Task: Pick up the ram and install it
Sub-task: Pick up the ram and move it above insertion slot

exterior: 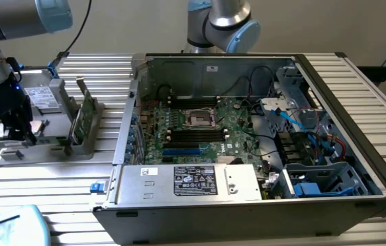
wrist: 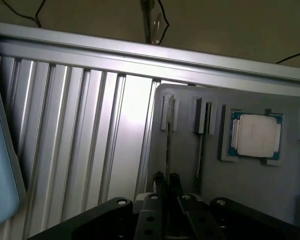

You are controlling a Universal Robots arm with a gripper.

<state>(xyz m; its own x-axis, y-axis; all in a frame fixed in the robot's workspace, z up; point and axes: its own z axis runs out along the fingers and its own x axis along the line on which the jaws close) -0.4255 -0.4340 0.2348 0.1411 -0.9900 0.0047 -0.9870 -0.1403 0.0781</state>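
Gripper (wrist: 166, 179) w/ jaws pinching ram (wrist: 168, 142): you're seeing it edge-on, held just above gray tray (wrist: 184, 155) slot beside CPU chip (wrist: 254, 137), at exterior view's left of PC case (exterior: 248, 218).

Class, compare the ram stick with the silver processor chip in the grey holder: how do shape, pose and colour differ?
The ram is long and thin; the processor chip is square. The ram is held on edge above a narrow slot; the chip lies flat in a recess. The ram looks dark; the chip is silver-topped. Only the chip sits in the grey holder.
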